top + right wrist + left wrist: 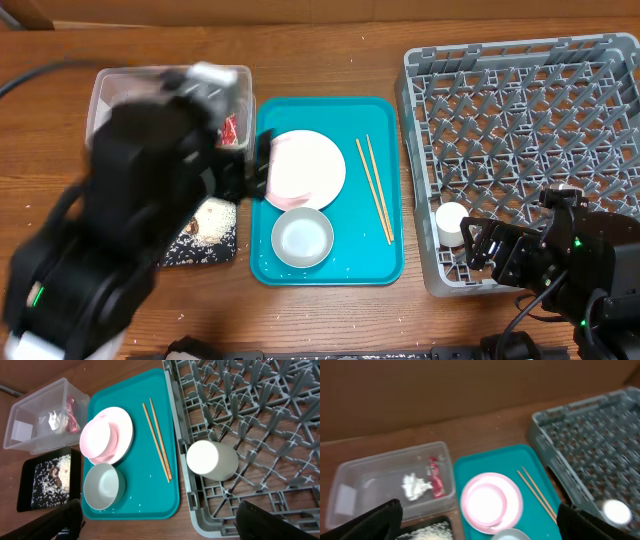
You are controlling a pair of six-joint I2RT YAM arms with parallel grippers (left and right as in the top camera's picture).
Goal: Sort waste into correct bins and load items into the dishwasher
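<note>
The crumpled white napkin (415, 485) and the red wrapper (436, 477) lie in the clear tub (370, 475). Rice with a brown scrap (55, 472) lies in the black tray (25, 485). The pink plate (305, 168), pale bowl (302, 238) and two chopsticks (375, 188) sit on the teal tray. The white cup (452, 222) lies in the front left corner of the grey dish rack (530, 110). My left gripper (480, 527) is open and empty, above the tub and the plate's left side. My right gripper (160, 527) is open and empty, near the rack's front left corner.
The teal serving tray (380, 260) lies between the bins and the rack. A few rice grains are scattered on it near the bowl. My left arm (130, 220) is blurred and hides much of the tub and black tray in the overhead view.
</note>
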